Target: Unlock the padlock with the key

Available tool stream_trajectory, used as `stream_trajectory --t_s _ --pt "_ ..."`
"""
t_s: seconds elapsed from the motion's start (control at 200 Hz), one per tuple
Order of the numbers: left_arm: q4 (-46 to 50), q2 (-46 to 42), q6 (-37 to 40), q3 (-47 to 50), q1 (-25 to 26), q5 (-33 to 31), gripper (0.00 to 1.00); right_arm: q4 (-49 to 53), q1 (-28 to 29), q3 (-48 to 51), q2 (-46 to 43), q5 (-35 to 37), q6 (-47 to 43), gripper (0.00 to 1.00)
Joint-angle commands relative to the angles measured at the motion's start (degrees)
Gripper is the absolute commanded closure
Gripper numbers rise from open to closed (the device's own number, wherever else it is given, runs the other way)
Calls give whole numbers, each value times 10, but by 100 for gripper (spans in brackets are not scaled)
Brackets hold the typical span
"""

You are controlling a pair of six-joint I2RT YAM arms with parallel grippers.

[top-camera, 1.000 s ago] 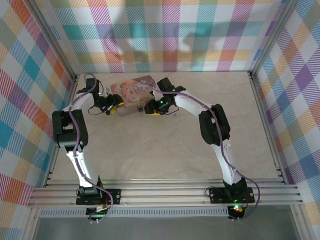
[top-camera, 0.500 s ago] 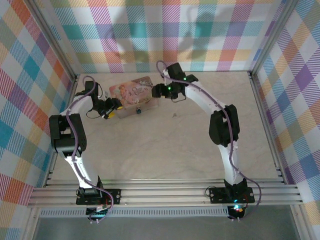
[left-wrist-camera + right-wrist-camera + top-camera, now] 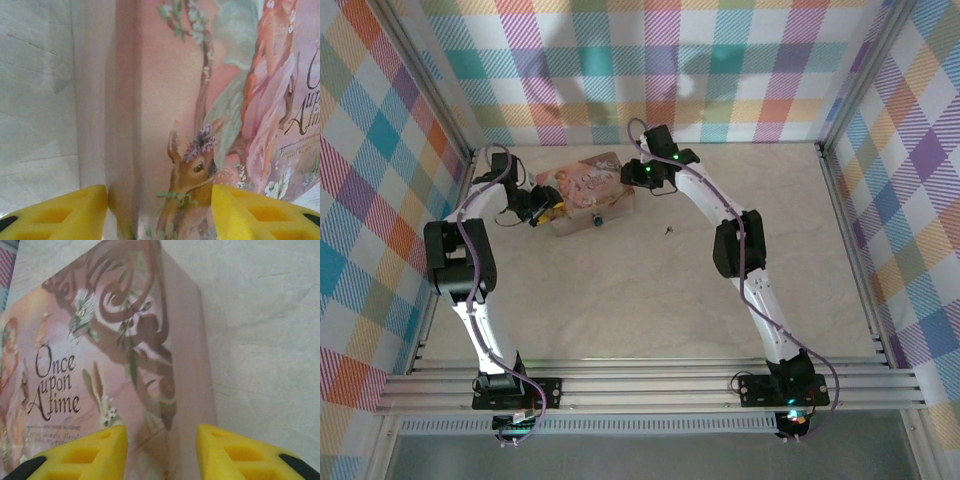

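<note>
The padlock [image 3: 599, 219] sits at the pink tin's [image 3: 582, 183] five o'clock edge. The key [image 3: 667, 230] lies loose on the worktop [image 3: 650, 310], at the padlock's three o'clock. The left hand [image 3: 160, 192] and right hand [image 3: 161, 432] are both about half open and empty at the tin's ends. By my reckoning, fetching, inserting and turning the key all remain.

Tin [image 3: 165, 100]: pink, printed with a brown fawn, a pink-robed figure, green leaves and dark lettering; left fingers [image 3: 65, 215] and right fingers [image 3: 235, 450]: yellow; walls [image 3: 720, 70]: multicolour plaid; table [image 3: 650, 300]: pale beige, faintly veined; padlock [image 3: 599, 218]: blue-green.
</note>
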State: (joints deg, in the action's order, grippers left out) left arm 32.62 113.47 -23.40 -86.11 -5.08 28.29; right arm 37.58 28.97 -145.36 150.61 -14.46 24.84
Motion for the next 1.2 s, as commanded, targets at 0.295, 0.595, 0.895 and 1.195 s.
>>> stream_trajectory --t_s 0.295,0.595,0.895,1.195 --pt "14 -19 4 55 27 26 47 -38 38 329 -201 -20 3 64" --pt "-1 -161 -29 228 65 -4 48 -26 44 446 -297 -17 16 67" --pt "20 -218 -17 248 75 -57 44 20 41 479 -366 23 17 44" --pt "49 -262 -10 216 75 -112 41 49 -27 479 -375 52 -42 50"
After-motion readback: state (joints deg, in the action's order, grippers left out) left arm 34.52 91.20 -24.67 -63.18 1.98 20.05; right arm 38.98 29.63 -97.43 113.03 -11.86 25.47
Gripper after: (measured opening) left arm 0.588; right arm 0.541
